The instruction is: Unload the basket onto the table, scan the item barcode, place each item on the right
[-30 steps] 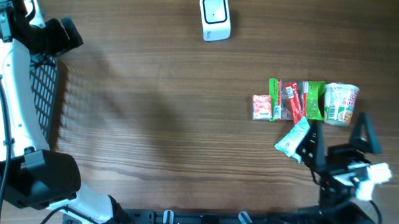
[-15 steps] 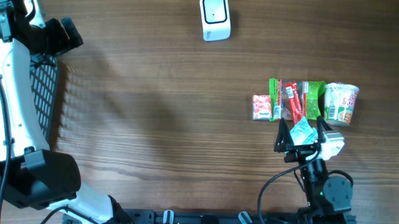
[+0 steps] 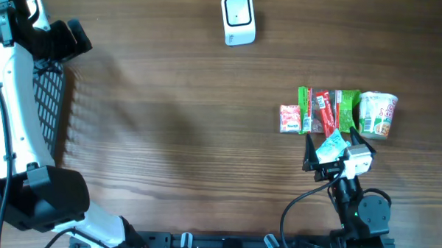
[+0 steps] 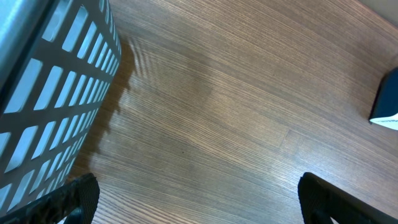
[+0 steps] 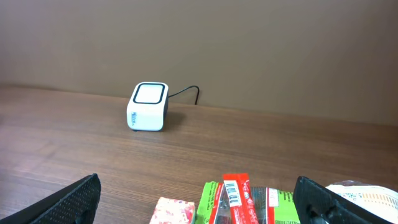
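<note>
The white scanner (image 3: 238, 19) stands at the table's far edge and shows in the right wrist view as the scanner (image 5: 148, 106). A row of items (image 3: 338, 112) lies at right: pink packet (image 5: 174, 211), green and red stick packs (image 5: 235, 198), cup (image 3: 377, 115). A teal-and-white packet (image 3: 332, 148) lies just in front of the row. My right gripper (image 3: 332, 148) is open, its fingers either side of that packet; whether they touch it cannot be told. The packet is hidden in the right wrist view. My left gripper (image 4: 199, 199) hangs open over bare wood, holding nothing.
A grey slatted basket (image 3: 48, 107) stands at the left edge, beside the left arm; its wall is the basket (image 4: 50, 93) close to the left finger. A dark and white object's corner (image 4: 388, 102) shows at that view's right edge.
The right gripper has swung left and forward from beside the teal packet to straddle it. In the last half second it barely moved. The left arm has stayed still.
</note>
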Controlling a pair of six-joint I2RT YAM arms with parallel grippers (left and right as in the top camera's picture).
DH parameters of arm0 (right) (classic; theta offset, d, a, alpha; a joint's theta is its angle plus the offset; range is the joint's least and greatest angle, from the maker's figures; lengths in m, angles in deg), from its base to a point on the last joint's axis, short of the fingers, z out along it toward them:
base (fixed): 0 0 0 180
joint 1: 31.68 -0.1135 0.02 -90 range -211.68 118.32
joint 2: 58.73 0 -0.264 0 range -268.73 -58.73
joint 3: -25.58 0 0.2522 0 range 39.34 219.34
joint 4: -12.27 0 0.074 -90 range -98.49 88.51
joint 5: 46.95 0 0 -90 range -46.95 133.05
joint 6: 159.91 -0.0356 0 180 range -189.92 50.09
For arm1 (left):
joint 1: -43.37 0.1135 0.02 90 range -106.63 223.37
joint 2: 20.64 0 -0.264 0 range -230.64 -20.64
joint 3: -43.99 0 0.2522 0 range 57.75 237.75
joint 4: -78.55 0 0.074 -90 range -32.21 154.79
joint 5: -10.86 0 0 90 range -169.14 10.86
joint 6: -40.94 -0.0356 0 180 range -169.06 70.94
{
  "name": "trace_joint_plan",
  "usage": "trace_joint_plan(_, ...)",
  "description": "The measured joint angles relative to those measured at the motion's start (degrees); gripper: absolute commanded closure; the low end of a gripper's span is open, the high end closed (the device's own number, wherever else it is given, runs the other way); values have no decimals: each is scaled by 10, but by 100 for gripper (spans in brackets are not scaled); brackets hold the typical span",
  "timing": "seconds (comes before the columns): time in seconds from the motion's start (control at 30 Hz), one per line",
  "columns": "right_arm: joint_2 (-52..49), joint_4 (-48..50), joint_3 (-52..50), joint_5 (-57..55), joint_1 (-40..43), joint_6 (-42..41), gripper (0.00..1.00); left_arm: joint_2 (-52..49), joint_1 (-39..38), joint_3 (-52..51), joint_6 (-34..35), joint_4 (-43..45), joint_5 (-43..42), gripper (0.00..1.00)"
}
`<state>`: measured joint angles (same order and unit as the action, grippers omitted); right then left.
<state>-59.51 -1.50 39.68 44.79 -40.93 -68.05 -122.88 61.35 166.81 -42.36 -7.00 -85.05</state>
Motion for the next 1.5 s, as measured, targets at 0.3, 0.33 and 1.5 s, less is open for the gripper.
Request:
trace_joint_plan(0.3, 0, 0, 0, 0, 0, 0, 0, 0, 0, 0, 0, 0, 0, 0)
trace_joint_plan(0.33, 0, 0, 0, 0, 0, 0, 0, 0, 0, 0, 0, 0, 0, 0)
trace_joint_plan(1.5, 0, 0, 0, 0, 0, 0, 0, 264, -152, -2, 0, 0, 1, 0)
